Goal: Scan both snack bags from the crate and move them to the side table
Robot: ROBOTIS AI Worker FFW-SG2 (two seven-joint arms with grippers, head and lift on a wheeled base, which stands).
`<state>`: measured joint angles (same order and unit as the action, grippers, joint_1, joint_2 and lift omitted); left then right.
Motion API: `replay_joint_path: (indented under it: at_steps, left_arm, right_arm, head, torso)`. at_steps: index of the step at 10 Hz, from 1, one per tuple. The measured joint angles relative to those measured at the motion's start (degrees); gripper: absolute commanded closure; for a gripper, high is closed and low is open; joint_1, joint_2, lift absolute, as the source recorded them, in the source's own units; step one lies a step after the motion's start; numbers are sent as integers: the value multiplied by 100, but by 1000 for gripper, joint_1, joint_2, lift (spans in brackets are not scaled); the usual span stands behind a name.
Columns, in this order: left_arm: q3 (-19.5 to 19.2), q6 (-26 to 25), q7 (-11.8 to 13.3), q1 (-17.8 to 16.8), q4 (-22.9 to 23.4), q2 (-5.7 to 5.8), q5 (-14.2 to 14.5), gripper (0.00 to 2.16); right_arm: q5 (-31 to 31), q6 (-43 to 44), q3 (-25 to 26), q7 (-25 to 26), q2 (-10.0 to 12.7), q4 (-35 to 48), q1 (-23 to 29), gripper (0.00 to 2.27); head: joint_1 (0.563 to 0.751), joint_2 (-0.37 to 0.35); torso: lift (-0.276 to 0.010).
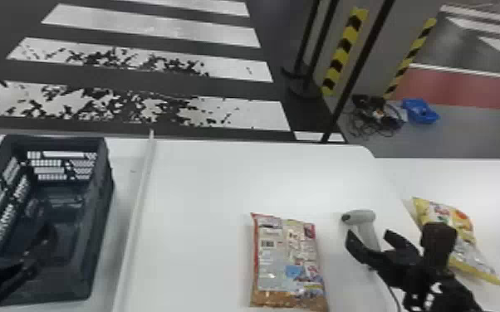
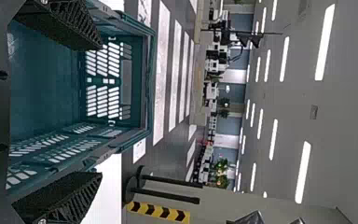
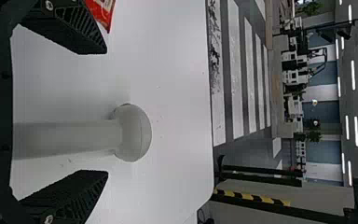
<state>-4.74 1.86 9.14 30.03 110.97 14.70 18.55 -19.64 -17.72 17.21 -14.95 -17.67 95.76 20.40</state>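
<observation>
- Both snack bags are out of the crate (image 1: pixel 100 215), which sits at the left of the frame; one seems delivered, the other seems to be at its scanning step.
- The red-edged snack bag (image 1: pixel 282 265) lies flat at lower centre on the white tabletop (image 1: pixel 203 182), barcode (image 1: pixel 267 243) facing up.
- The yellow snack bag (image 1: pixel 466 234) rests at the right of the frame, partly behind the right hand (image 3: pixel 106 112), on what looks like the side table (image 1: pixel 494 178).
- The right hand's fingers are apart, one either side of the handle of the handheld scanner (image 3: pixel 134 133), with a gap on each side: nothing is clamped.
- The left hand (image 2: pixel 101 111) is at the crate, at the lower left of the frame, its fingers also apart and holding nothing.
- Whether the red-edged bag has been scanned, I cannot tell. If not, the next move calls for closing squarely on the handle, lifting, and aiming at the barcode.
- A lopsided grip could twist the scanner, and its cable (image 1: pixel 394 295) could snag. After scanning, that bag must go to the side table.
</observation>
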Motion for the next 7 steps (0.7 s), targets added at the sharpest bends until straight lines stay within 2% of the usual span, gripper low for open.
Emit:
replay_joint_path:
  at_steps: [3,7]
  left_arm:
    - [64,11,6,-116,-143,-11,-1,29]
    - [170,-4,49,-336,-330,34,-1,29]
  right_arm:
    - [-57,-1109,-127,126,504,982,198,73]
    - [335,-1077,-781,1401,1330,1447,223,76]
  head:
    - [695,-125]
    - [695,-47]
  torso:
    - [-95]
    - [-95]
